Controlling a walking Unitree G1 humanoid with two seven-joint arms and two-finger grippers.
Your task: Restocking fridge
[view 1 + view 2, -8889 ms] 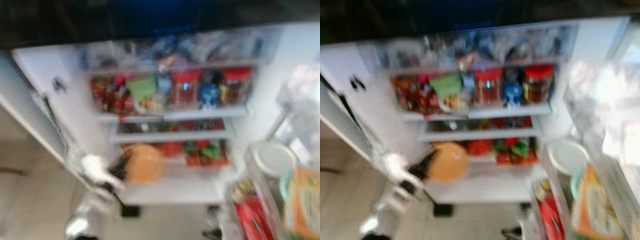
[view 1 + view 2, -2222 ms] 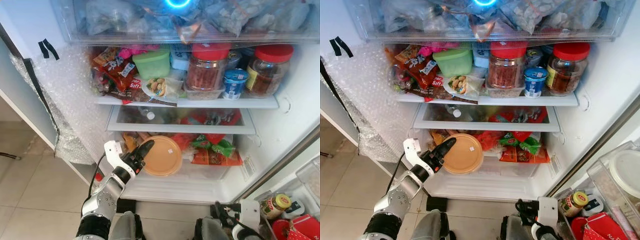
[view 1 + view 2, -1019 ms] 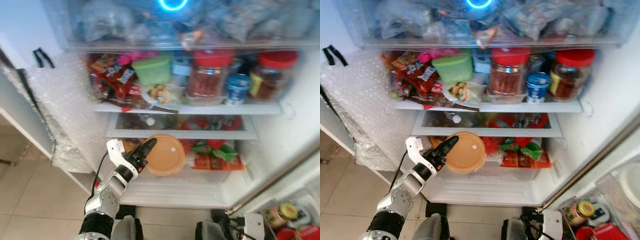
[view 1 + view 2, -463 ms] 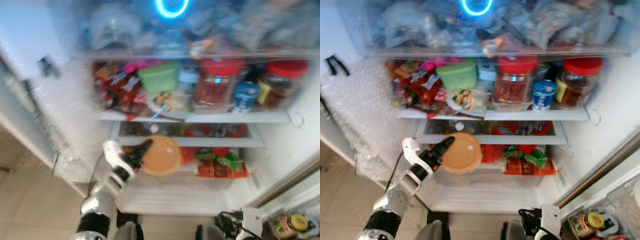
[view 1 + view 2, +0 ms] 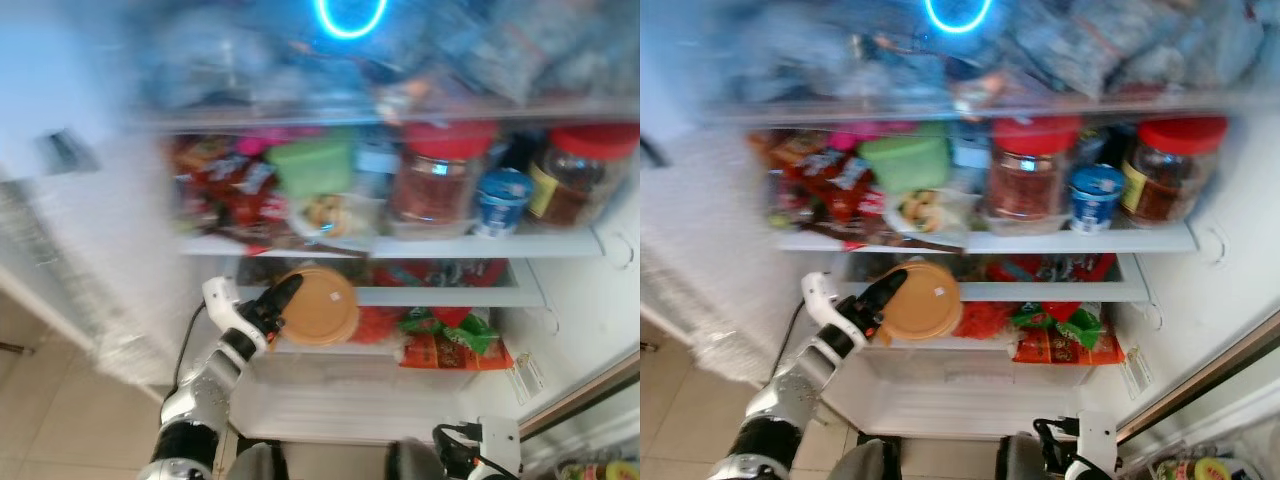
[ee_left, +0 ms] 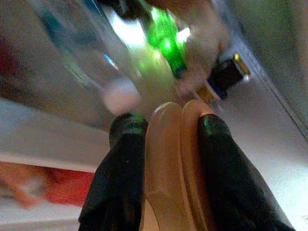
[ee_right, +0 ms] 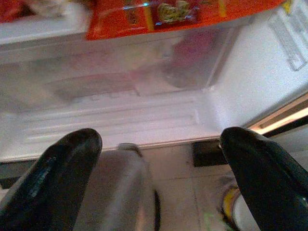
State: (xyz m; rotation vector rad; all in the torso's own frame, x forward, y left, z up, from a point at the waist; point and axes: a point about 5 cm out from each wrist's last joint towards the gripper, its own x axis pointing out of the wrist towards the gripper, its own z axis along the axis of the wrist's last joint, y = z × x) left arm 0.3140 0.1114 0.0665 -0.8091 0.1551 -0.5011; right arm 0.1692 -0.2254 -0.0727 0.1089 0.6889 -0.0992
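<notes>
The round orange container (image 5: 318, 305) is gripped edge-on between the closed left gripper (image 5: 276, 302) fingers, apparently level with the narrow shelf slot (image 5: 440, 272) directly ahead, while the right gripper (image 7: 159, 163) hangs open below.

Packed shelf (image 5: 980, 240), clear bottom drawer (image 5: 970, 385)

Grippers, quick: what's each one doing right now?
Left gripper: shut on the orange lidded container at the fridge.
Right gripper: open, holding nothing.
</notes>
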